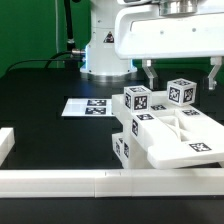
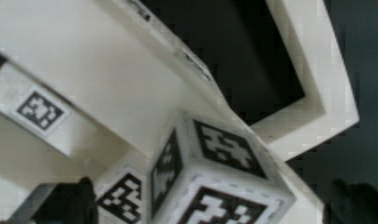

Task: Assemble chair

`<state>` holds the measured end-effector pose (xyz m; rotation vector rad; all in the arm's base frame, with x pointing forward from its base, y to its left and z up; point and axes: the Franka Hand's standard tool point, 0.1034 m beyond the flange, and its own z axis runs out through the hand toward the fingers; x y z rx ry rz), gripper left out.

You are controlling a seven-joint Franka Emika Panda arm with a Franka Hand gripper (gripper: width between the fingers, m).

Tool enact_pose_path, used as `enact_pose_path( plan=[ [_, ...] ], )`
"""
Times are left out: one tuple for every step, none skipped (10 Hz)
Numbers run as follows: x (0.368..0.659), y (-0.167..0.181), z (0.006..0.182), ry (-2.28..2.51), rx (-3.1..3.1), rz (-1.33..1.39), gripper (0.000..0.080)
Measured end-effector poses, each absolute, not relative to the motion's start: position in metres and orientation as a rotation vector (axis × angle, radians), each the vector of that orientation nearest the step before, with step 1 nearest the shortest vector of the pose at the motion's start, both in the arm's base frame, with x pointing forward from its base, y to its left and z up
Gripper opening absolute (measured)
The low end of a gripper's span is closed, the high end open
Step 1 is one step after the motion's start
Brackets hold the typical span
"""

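Observation:
The chair parts are chunky white pieces with black-and-white tags, clustered at the exterior view's right. A flat frame [image 1: 185,138] lies on top of blocky pieces [image 1: 128,148]. Two tagged cubes stand at its far side, one [image 1: 137,100] to the left and one [image 1: 181,92] to the right. My gripper [image 1: 182,78] hangs just over the right cube, open, with its fingers [image 1: 149,74] spread to either side and not touching it. In the wrist view that cube [image 2: 212,170] fills the space in front of my gripper [image 2: 212,212], with the frame [image 2: 133,70] behind it.
The marker board [image 1: 88,106] lies flat on the black table, left of the parts. A long low white rail [image 1: 90,181] runs along the front edge, with a short piece [image 1: 5,145] at the left. The robot's base [image 1: 100,50] stands at the back.

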<state>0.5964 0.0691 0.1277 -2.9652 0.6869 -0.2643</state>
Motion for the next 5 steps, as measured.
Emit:
enact_pose_path(
  plan=[
    [0.5962,0.0681,0.1267,0.634,-2.980,-0.266,0.0647],
    [0.5950,0.0678,0.1254,0.639,-2.982,-0.253,0.0649],
    [0.5937,0.0666,0.1254,0.628,-2.988,-0.224,0.0649],
    [0.5922,0.0667,0.1252,0.544,-3.010,-0.208,0.0649],
    [0.5872,0.0652,0.1264,0.468,-3.024,-0.097,0.0649]
  ],
)
